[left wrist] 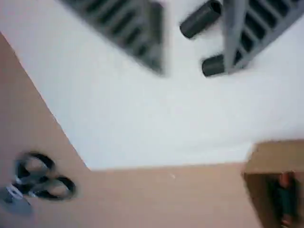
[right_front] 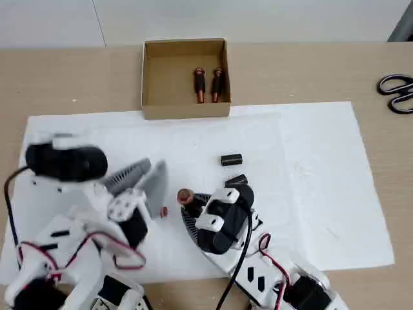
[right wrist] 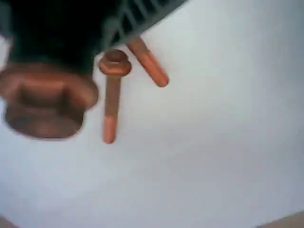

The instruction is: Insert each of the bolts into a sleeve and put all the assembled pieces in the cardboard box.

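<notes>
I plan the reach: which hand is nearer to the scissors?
Right. The right hand, holding a bolt, sits toward the scissors; the left hand is farther, beyond it.

The high camera is fixed above the near edge of the tan wooden bench (right_front: 310,71). It looks down and away over the whole white paper sheet (right_front: 322,181), with the open brown cardboard box (right_front: 186,110) at the far side and the black-handled scissors (right_front: 397,93) at the right edge.

The left wrist camera sits above the sheet and looks out past the left end effector (left wrist: 194,71). It shares the two short black cylindrical sleeves (left wrist: 200,19), the scissors and the box with the high view.

The right wrist camera hangs very near the sheet, facing down. One copper-coloured flanged bolt (right wrist: 45,104) looms large there, and the high view shares it.
</notes>
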Controlling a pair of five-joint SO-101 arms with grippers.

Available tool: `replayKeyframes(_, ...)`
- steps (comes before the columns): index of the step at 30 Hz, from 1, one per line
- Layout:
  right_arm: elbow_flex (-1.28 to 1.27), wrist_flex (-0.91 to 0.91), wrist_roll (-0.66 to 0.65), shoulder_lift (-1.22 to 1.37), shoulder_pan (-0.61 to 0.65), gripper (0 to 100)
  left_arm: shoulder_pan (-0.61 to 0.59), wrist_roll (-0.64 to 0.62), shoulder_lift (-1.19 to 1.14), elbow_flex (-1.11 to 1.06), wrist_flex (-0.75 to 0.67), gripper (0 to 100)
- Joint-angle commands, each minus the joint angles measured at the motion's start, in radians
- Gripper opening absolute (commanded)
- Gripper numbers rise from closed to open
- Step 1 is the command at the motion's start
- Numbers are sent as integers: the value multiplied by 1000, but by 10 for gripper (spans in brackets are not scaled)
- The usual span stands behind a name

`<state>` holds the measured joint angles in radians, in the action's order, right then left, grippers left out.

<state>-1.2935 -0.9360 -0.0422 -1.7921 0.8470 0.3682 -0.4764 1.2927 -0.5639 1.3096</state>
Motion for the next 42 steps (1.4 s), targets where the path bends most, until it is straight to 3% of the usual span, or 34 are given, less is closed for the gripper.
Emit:
replayKeyframes(1, 6, 33, -3, 2, -59, 3, -84, -5, -92, 47, -57, 6)
replayKeyframes(10, 14, 31, -5, 59, -185, 3, -299, -58, -241, 45, -87, 6)
replayKeyframes(17, 157, 38, -3, 372, -306, 4, -446, -32, -379, 45, -83, 6)
replayKeyframes(29, 594, 38, 71, 997, -406, 4, -437, -6, -439, 28, -74, 6)
replayKeyframes(42, 1313, 73, 77, 1669, -433, 4, -433, -11, -431, -18, -28, 6)
